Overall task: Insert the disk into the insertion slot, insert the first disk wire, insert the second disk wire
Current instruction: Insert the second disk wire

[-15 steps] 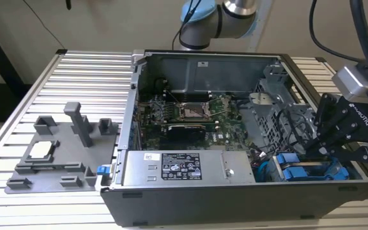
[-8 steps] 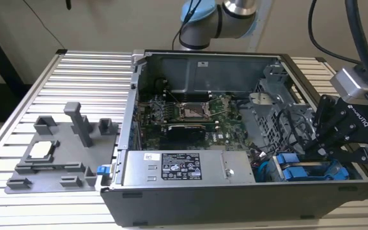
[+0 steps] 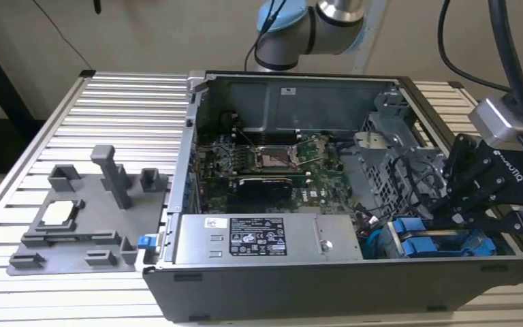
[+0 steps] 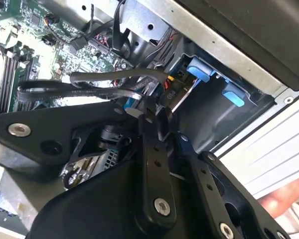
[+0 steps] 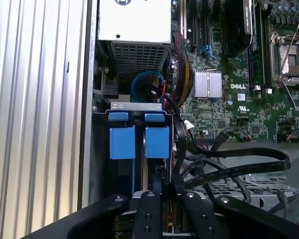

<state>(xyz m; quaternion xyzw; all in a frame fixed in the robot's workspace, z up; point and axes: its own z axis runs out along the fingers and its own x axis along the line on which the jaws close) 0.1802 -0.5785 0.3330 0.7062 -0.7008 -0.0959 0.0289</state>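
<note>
Two blue-ended drive carriers sit side by side in the insertion slot, the grey cage in the open computer case's near corner on the exterior view's right. The disk is the carrier in line with my fingers; its blue tabs also show in the exterior view. My gripper hangs low over the cage, behind the disk's rear end. Its fingers stand close together on a small connector of a dark disk wire that loops off toward the motherboard. The disk's back edge is hidden by the fingers.
The silver labelled power supply lies along the case's near wall beside the cage. The motherboard with loose black cables fills the middle. A grey fixture plate sits on the slatted table at the exterior view's left.
</note>
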